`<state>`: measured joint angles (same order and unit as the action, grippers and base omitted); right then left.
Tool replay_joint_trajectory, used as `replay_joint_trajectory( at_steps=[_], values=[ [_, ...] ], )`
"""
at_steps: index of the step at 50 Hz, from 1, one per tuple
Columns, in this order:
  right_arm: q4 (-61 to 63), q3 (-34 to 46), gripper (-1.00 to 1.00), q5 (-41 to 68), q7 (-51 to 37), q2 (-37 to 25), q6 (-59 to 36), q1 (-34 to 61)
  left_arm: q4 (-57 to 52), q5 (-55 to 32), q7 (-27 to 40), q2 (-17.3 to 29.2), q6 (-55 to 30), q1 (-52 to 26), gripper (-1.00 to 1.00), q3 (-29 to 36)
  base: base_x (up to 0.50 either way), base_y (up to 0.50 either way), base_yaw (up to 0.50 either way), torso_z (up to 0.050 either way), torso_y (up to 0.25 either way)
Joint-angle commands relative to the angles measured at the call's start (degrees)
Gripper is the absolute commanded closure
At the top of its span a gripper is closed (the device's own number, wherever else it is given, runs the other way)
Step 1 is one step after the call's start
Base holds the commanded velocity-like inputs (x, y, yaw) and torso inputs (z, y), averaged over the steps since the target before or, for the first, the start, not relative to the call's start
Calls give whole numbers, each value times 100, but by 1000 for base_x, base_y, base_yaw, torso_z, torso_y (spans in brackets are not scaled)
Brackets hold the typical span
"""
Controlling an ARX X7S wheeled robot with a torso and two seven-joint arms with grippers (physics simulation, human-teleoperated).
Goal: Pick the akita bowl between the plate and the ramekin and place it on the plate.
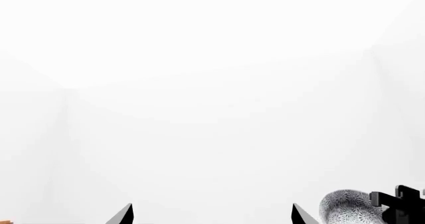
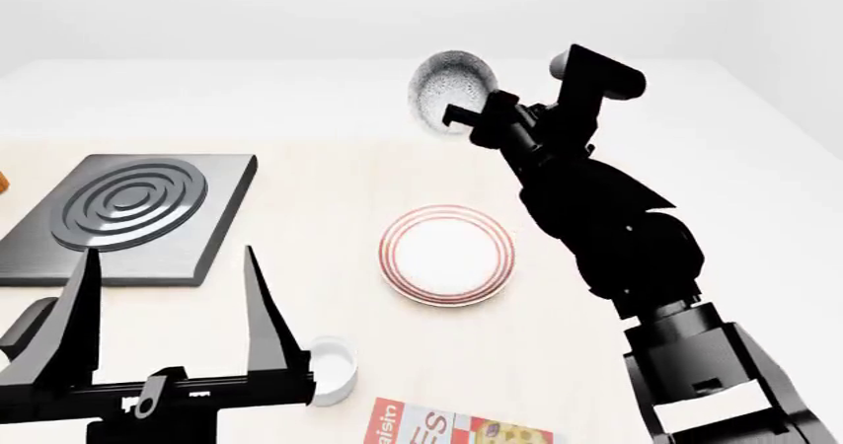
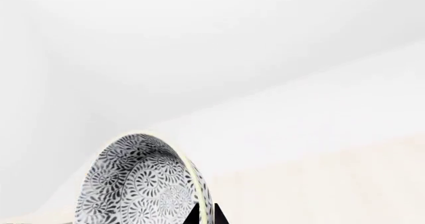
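My right gripper (image 2: 461,118) is shut on the rim of the akita bowl (image 2: 448,87), holding it high above the far side of the table and tipped on its side. In the right wrist view the fingertips (image 3: 207,211) pinch the bowl's (image 3: 139,184) wall. The plate (image 2: 448,255), white with red rings, lies bare in the middle of the table, below and nearer than the bowl. The white ramekin (image 2: 330,370) stands near the front, just right of my left gripper (image 2: 172,257), which is open and holds nothing. The left wrist view shows its spread tips (image 1: 212,206) and the bowl (image 1: 345,209) beyond.
A black square slab with raised concentric rings (image 2: 132,212) lies at the left of the table. A printed box (image 2: 448,429) lies at the front edge. A small orange object (image 2: 3,183) shows at the far left edge.
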<state>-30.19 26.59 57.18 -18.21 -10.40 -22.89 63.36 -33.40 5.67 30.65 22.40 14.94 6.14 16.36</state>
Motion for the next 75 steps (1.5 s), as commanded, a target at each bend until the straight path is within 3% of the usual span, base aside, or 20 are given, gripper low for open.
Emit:
replay_joint_trajectory(
  at_steps=[1,10,30,53,75],
  values=[
    [-376,-282,100,-20,192,220,-121,194,-13,10,-158,-107,21,8,-100,-156,0,0,0,0,0],
    [-520,-294,100,-41,152,200,-49,191,-11,0,-143,-99,-12,-19,-100,-155,0,0,0,0,0],
    [1112,-106,100,321,-380,-193,-647,-702,-39,37,-97,-80,-79,-27,-100,-151,0,0,0,0,1],
    [126,-30,100,61,31,-55,-271,-533,-41,38,-64,-53,-95,-33,-100,-119,0,0,0,0,0],
    [698,178,100,127,-74,-272,-513,-941,-18,24,-30,-18,-90,-49,-100,-106,0,0,0,0,0]
  ],
)
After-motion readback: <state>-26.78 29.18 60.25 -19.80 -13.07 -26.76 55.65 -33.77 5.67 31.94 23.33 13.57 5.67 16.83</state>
